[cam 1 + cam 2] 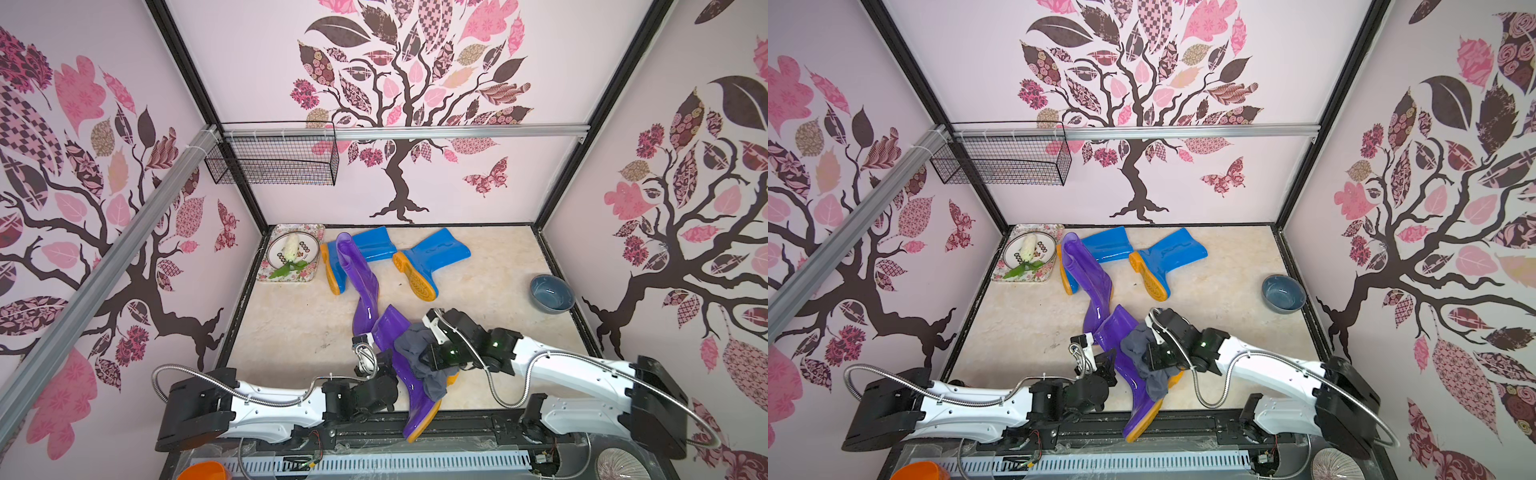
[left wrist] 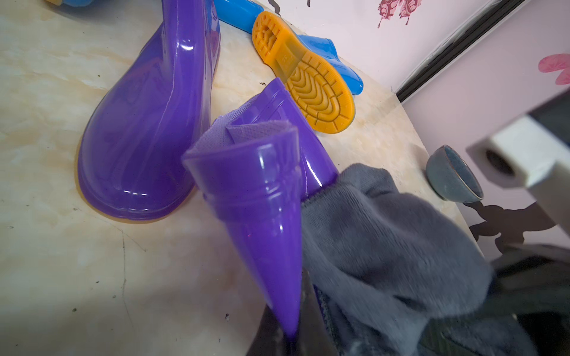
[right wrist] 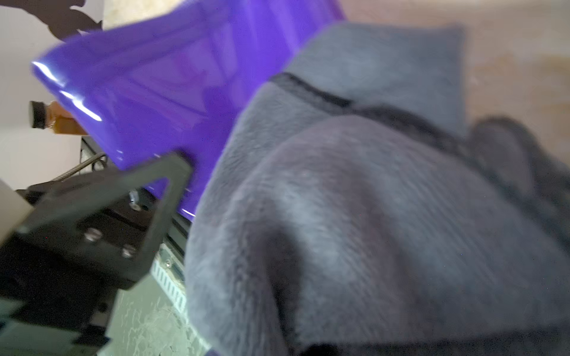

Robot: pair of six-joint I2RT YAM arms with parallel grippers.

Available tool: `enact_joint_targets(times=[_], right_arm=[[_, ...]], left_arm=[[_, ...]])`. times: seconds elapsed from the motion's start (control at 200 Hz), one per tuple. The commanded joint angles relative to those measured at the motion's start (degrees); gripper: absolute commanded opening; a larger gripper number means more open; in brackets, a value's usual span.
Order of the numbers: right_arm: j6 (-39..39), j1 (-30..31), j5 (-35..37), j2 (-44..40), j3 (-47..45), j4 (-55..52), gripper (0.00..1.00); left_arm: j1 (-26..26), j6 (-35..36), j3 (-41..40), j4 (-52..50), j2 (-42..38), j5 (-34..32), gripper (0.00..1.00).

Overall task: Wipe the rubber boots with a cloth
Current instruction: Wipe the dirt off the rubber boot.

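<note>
A purple rubber boot (image 1: 415,405) lies at the table's front edge with its toe over the edge. My left gripper (image 1: 384,362) is shut on the wall of its shaft (image 2: 262,197); in the left wrist view the purple rubber runs down between the jaws. The grey-blue cloth (image 1: 415,353) is draped over this boot's middle, and my right gripper (image 1: 430,358) is shut on it, with its jaws buried in the folds (image 3: 354,215). A second purple boot (image 1: 362,282) lies behind. Two blue boots (image 1: 372,245) (image 1: 436,253) lie on their sides at the back.
A grey-blue bowl (image 1: 552,293) stands near the right wall. A floral tray (image 1: 316,232) holding a plate sits in the back left corner. A wire basket (image 1: 274,164) hangs on the back wall. An orange object (image 1: 203,471) lies below the front edge.
</note>
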Motion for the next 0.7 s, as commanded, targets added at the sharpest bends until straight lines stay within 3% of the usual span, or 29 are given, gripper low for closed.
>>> enact_joint_targets(times=[0.0, 0.14, 0.26, 0.46, 0.595, 0.69], right_arm=[[-3.2, -0.1, -2.7, 6.9, 11.8, 6.7, 0.00], [-5.2, -1.0, -3.7, 13.2, 18.7, 5.7, 0.00], [-4.4, -4.3, -4.6, 12.4, 14.4, 3.1, 0.00], [-2.2, -4.4, 2.9, -3.6, -3.3, -1.2, 0.00], [-0.5, -4.4, 7.1, -16.5, -8.7, -12.9, 0.00], [0.8, -4.3, 6.2, -22.1, -11.2, -16.4, 0.00]], left_arm=[[0.0, 1.8, 3.0, 1.7, -1.3, -0.8, 0.00], [-0.3, 0.2, 1.1, -1.2, -3.9, 0.0, 0.00], [-0.4, -0.3, 0.1, -2.6, -6.0, -0.2, 0.00], [-0.4, -0.3, 0.0, -3.5, -7.2, -1.6, 0.00], [-0.3, -0.1, 0.2, -2.5, -5.9, -1.9, 0.00], [-0.2, 0.1, 0.3, -1.1, -4.7, -1.7, 0.00]])
